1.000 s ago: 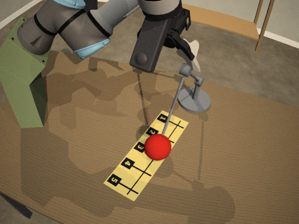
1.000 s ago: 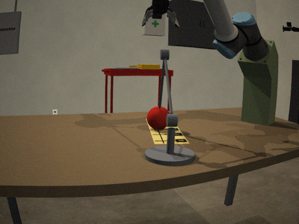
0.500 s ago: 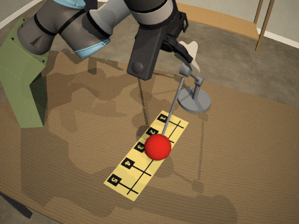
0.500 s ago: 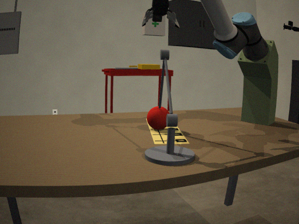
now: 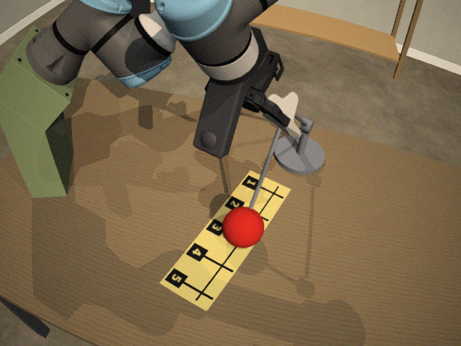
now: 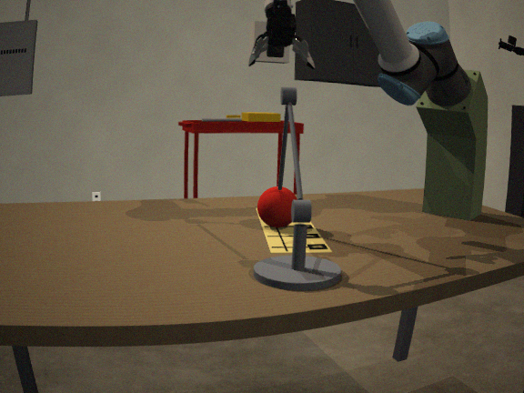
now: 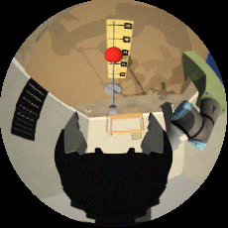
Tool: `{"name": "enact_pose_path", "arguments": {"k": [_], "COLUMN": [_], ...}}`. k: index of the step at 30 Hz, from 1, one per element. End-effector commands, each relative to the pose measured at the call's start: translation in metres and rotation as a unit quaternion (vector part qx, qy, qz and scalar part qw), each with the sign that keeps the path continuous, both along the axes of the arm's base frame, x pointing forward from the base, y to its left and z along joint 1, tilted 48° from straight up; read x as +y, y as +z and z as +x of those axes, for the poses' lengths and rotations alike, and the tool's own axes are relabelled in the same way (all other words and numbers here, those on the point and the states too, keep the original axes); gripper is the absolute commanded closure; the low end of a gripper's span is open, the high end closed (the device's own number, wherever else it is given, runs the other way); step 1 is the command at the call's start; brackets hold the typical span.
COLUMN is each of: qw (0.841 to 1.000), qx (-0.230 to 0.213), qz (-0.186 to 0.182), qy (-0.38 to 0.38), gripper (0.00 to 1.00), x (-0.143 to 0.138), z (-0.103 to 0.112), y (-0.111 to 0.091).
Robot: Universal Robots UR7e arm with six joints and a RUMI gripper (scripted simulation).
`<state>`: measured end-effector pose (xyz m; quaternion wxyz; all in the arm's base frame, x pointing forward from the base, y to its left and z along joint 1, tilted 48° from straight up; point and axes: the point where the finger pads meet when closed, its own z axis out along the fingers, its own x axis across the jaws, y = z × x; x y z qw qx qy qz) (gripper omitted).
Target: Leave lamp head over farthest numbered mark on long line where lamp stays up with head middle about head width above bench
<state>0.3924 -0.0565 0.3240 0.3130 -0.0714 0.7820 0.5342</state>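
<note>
1. Behind my bench, in the exterior view, I have a plain grey-green wall with a small white outlet (image 6: 96, 196) at left
2. My red table (image 6: 241, 126) stands at centre there, a yellow box (image 6: 261, 116) on top
3. I see a dark cabinet (image 6: 334, 41) on the wall, right of upper centre, and a grey panel (image 6: 15, 59) at upper left
4. My wooden shelf unit (image 5: 408, 36) fills the top view's upper right, over mottled brown-grey floor (image 5: 340, 80)
</note>
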Motion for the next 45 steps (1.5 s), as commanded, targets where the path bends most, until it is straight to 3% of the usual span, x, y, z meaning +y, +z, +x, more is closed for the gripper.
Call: {"name": "enact_pose_path", "arguments": {"k": [1,19,38,45], "qw": [1.0,1.0,1.0,1.0], "qx": [0.001,-0.001,0.0,0.0], "qz": [-0.002,0.003,0.001,0.002], "qy": [-0.001,0.002,0.001,0.001], "gripper": [0.0,0.0,0.0,0.0], "x": [0.015,0.053,0.06,0.076], "z": [0.025,0.074,0.09,0.096], "y": [-0.027,-0.083,-0.1,-0.103]}}
